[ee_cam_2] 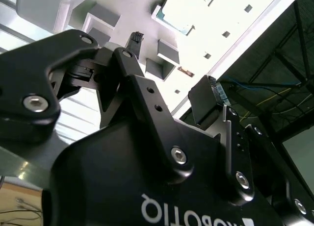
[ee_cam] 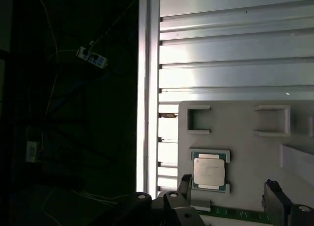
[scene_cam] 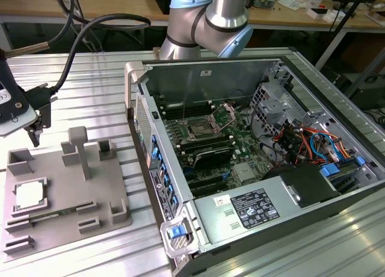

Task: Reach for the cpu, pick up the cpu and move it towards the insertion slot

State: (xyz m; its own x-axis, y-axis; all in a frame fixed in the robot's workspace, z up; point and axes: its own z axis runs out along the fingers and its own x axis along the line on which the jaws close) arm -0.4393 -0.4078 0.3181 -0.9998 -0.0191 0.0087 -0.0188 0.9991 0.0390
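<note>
The exterior view looks down at a slant from some way off: open computer case (scene_cam: 252,139) at centre, grey plastic tray (scene_cam: 66,190) at eight o'clock, arm (scene_cam: 204,18) at twelve. The first wrist view faces straight down on the tray (ee_cam: 245,138), near. The second wrist view looks past the gripper (ee_cam_2: 172,68), very close, toward the same tray (ee_cam_2: 103,14). All three share that tray.
</note>
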